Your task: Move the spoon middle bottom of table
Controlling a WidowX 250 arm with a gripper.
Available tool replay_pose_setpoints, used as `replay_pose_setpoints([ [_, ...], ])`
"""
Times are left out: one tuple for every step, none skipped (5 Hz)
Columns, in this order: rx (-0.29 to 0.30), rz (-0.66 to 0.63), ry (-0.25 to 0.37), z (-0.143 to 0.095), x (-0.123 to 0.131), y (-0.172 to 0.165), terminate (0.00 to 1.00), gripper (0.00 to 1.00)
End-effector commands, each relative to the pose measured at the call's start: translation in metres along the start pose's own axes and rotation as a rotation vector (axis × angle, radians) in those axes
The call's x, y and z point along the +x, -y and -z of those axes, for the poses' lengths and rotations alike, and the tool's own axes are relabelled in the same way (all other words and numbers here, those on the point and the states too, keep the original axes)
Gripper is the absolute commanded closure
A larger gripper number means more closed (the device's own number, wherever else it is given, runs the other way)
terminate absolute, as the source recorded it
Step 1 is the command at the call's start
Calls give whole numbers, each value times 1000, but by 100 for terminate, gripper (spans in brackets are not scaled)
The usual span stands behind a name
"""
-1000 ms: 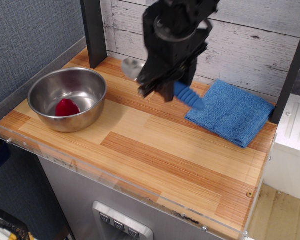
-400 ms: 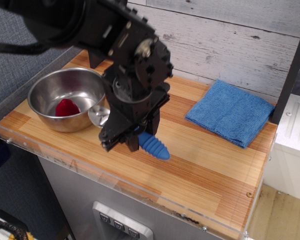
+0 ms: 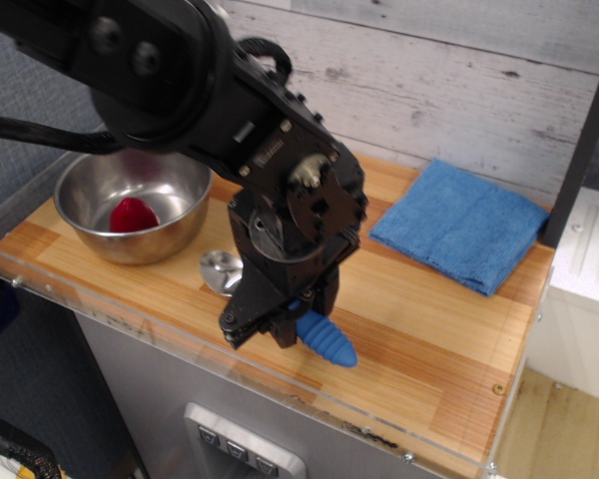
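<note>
The spoon has a shiny silver bowl [image 3: 221, 271] and a thick ribbed blue handle [image 3: 325, 341]. It lies low over the wooden table [image 3: 419, 309], near the middle of the front edge. My black gripper [image 3: 280, 324] is shut on the spoon's middle, with the silver bowl sticking out to its left and the handle to its right. The fingers hide the spoon's neck. I cannot tell whether the spoon touches the tabletop.
A steel bowl [image 3: 130, 205] holding a red object [image 3: 133, 214] stands at the left. A folded blue cloth [image 3: 462, 225] lies at the back right. A clear acrylic rim [image 3: 399, 431] edges the table front. Dark posts stand at the back corners.
My gripper has carried the spoon from the back of the table forward and down to the middle of the front edge. The bowl and cloth have not moved.
</note>
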State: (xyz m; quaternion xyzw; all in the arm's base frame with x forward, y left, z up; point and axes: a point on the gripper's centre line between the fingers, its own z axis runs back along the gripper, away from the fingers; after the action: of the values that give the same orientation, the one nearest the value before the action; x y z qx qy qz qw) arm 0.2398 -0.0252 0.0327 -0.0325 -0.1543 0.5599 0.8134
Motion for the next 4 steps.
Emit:
replay_pose_setpoints([
  [-6, 34, -18, 18, -10, 4, 0, 100],
  [-6, 30, -32, 22, -11, 4, 0, 100],
  [-9, 26, -53, 18, -12, 4, 0, 0],
  [-25, 19, -48, 15, -10, 7, 0, 0],
])
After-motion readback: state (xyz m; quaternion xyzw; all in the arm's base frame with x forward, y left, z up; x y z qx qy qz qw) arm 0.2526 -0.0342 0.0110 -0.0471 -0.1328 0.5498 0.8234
